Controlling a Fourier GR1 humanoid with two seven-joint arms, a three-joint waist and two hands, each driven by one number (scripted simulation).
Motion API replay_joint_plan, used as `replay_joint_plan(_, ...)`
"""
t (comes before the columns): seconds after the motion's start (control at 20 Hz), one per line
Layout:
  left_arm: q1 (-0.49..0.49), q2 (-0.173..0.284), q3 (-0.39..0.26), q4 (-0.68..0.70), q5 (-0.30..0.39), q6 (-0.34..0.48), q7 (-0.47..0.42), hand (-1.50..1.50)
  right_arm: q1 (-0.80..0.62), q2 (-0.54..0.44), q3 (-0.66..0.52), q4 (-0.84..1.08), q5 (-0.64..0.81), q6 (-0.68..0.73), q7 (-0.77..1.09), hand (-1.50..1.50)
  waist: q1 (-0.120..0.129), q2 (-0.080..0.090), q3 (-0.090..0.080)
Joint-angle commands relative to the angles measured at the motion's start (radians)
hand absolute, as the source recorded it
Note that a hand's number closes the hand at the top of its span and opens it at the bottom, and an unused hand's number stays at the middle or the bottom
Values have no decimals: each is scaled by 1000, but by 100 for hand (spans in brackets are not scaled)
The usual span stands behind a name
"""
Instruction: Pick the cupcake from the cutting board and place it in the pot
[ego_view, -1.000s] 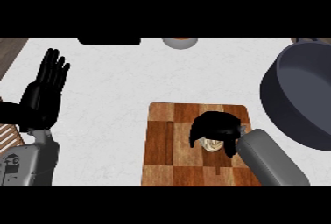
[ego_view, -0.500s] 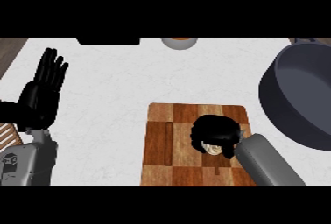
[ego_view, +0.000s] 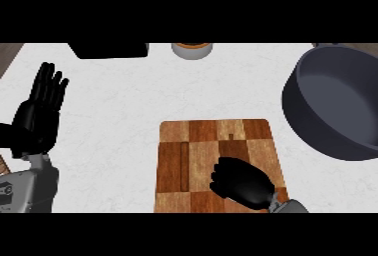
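Right hand (ego_view: 242, 182) of mine sits curled over the near end of the cutting board (ego_view: 214, 145), black fingers drawn in. No cupcake shows anywhere on the wood; I judge it is wrapped inside my fist, though the fingers hide it and I cannot see it directly. If so, the pick is made and the carry and the drop remain.

Beneath and ahead of the hand the board is a rectangle of checkered brown wood, light and dark blocks, with rounded corners. Ahead and to the right waits the pot (ego_view: 336, 102), a wide, round, dark grey vessel with a smooth matte inside, nothing in it. Around it all spreads the pale, faintly marbled counter (ego_view: 118, 105).

Far off to the left my left hand (ego_view: 38, 115) rests open, fingers straight up.
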Motion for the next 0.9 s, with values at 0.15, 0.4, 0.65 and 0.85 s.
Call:
replay_joint_plan(0.15, 48, 18, 31, -9, 14, -11, -20, 0, 364, 69, 12, -331, -31, -51, 212, 150, -21, 18, 22)
replay_joint_plan(0.4, 8, 15, 19, -3, 13, -4, 0, 0, 515, 62, -8, -703, 0, -64, 354, 150, -12, 24, 21)
replay_joint_plan(0.65, 4, -18, -31, -54, 10, -1, 41, 0, 591, 55, -171, -944, -131, -90, 396, 150, 28, 33, 24)
replay_joint_plan(0.85, -73, 24, -6, -6, 14, -8, 48, 0, 518, 40, -382, -1024, -291, -38, 425, 150, 48, 41, 25)
